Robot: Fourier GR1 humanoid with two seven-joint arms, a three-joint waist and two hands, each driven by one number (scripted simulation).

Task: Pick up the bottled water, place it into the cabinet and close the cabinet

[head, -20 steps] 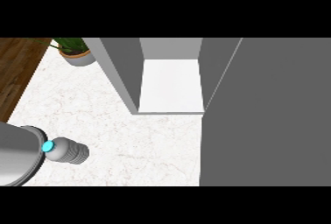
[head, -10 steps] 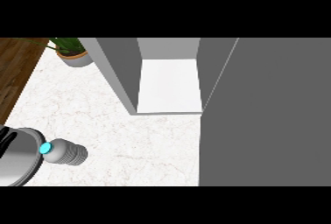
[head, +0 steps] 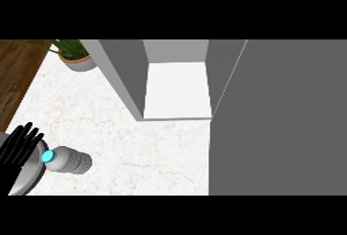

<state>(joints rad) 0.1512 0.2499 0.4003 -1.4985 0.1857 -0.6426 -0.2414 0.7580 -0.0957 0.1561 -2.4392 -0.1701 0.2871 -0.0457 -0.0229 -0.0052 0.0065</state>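
With grey cabinet (head: pixel 176 78) standing open to receive it, clear plastic water bottle (head: pixel 68 160) standing on white marble tabletop (head: pixel 136 137), black left hand (head: pixel 19 144) beside it, fingers straight, released.

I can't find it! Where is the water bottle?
In the head view, the water bottle stands low on the left of the counter, right beside the left hand.

This is a home kitchen; a white marble-patterned surface (head: pixel 129 137) with faint veining fills most of the view; on it stands a grey cabinet (head: pixel 176 78) with its door (head: pixel 284 119) swung open, showing a bare white shelf inside; a potted plant (head: pixel 73 56) in a grey pot sits at the far left corner; dark wooden flooring (head: pixel 17 78) shows beyond the left edge.
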